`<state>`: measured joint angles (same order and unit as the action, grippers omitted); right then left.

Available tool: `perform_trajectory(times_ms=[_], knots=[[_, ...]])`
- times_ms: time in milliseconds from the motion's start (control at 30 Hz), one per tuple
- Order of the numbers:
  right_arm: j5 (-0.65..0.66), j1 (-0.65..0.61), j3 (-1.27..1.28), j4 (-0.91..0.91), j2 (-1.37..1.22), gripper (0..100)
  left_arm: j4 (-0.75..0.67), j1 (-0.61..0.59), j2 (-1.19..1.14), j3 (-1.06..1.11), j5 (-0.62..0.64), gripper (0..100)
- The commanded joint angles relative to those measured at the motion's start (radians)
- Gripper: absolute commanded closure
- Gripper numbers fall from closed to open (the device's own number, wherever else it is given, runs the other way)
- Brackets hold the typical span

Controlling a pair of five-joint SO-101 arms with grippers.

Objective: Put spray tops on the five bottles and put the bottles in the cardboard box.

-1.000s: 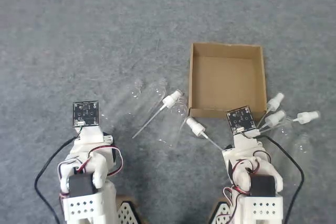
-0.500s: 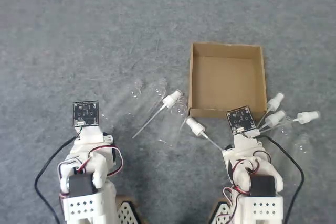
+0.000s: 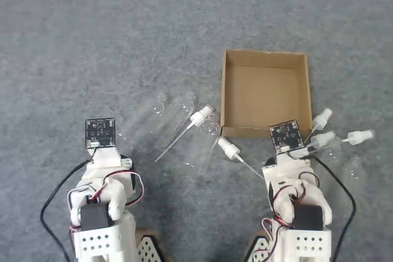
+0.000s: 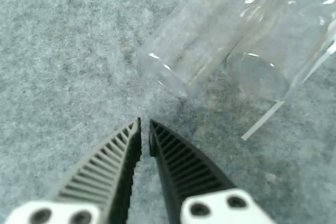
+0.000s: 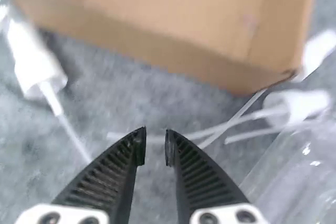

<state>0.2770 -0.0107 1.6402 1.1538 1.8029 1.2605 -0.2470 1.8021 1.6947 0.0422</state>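
The open cardboard box point(image 3: 223, 93) sits right of the table's middle, with nothing inside. Clear bottles lie on their sides: two point(image 3: 161, 107) left of the box, one point(image 3: 202, 148) near its front corner, others point(image 3: 355, 169) at the right. White spray tops with dip tubes lie loose: one point(image 3: 201, 115), another point(image 3: 228, 148), and three point(image 3: 323, 138) right of the box. My left gripper point(image 4: 145, 123) is shut over bare carpet, just short of a bottle's base point(image 4: 205, 32). My right gripper point(image 5: 155, 132) is all but shut, holding nothing, above dip tubes near the box's front wall point(image 5: 157, 30).
Grey carpet covers the table. The left arm point(image 3: 101, 151) and right arm point(image 3: 288, 157) stand at the near edge. Wide free carpet lies behind the box and to the far left. In the right wrist view a bottle point(image 5: 294, 182) lies close beside the fingers.
The right arm's wrist has shifted slightly right and toward the box. The left arm and all objects have kept still.
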Motion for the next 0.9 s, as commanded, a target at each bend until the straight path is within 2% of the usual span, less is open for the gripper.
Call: perform_trajectory(times_ms=[0, 200, 300, 467, 600, 733, 867], knots=[[0.011, 0.050, -0.160, -0.031, 0.013, 97.4, 0.003, -0.003, 0.020, -0.010, -0.005, 98], [-0.003, 0.147, -0.410, -0.028, -0.002, 97.1, 0.003, -0.003, 0.020, -0.010, -0.005, 98], [-0.021, 0.203, -0.491, -0.042, -0.102, 92.8, 0.003, -0.003, 0.020, -0.010, -0.005, 98], [-0.025, 0.320, -0.649, -0.107, -0.475, 89.7, 0.003, -0.003, 0.020, -0.010, -0.005, 98], [-0.115, 0.427, -0.868, -0.110, -0.826, 88.7, 0.003, -0.003, 0.020, -0.010, -0.005, 98], [-0.183, 0.526, -1.091, -0.108, -1.173, 80.4, 0.003, -0.003, 0.020, -0.010, -0.005, 98], [-0.218, 0.572, -1.263, -0.108, -1.484, 79.0, 0.003, -0.003, 0.020, -0.010, -0.006, 98]])
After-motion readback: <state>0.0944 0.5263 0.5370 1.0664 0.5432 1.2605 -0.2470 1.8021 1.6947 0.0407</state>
